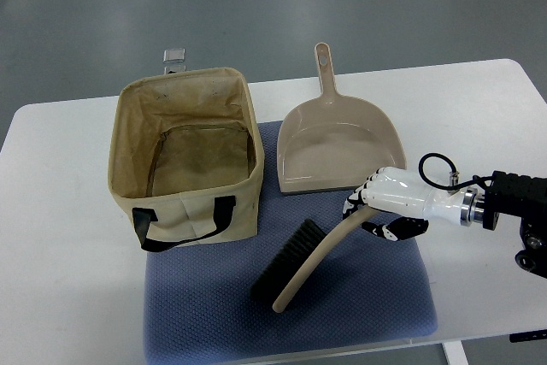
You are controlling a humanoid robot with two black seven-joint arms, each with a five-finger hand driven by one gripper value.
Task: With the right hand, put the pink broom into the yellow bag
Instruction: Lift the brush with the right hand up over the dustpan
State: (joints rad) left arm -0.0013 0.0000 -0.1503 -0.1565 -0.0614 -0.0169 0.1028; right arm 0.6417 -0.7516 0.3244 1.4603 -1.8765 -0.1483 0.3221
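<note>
The pink broom (309,260) has a curved beige-pink handle and dark bristles (285,256); it lies tilted on the blue mat. My right hand (380,205) comes in from the right edge and its white fingers are closed around the upper end of the broom's handle. The yellow bag (184,160) is an open beige-yellow fabric box with black handles, standing upright at the left of the mat, empty inside. The broom is to the right of the bag, apart from it. The left arm does not show.
A pink dustpan (335,144) lies behind the broom, handle pointing away. The blue mat (359,305) covers the white table's (479,117) middle. A small clear clip (174,57) sits behind the bag. The table's front edge is close below the mat.
</note>
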